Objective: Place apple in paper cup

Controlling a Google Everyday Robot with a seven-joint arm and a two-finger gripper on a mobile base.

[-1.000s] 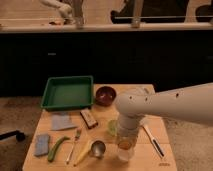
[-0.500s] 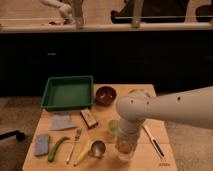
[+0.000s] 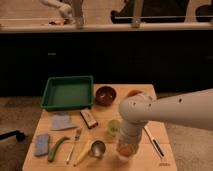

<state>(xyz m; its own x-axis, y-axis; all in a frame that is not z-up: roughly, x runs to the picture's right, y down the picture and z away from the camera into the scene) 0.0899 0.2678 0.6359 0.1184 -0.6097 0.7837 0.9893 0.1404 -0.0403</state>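
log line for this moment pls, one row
pincer low at table's front edge | apple at its tip | paper cup unseen

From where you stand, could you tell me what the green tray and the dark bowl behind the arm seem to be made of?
The green tray looks like moulded plastic: uniform colour, soft sheen, rounded raised rim. The dark bowl has a reddish-brown, slightly glossy surface, possibly glazed ceramic or plastic; the look leaves it open. The gripper hangs near the table's front edge, at the apple.
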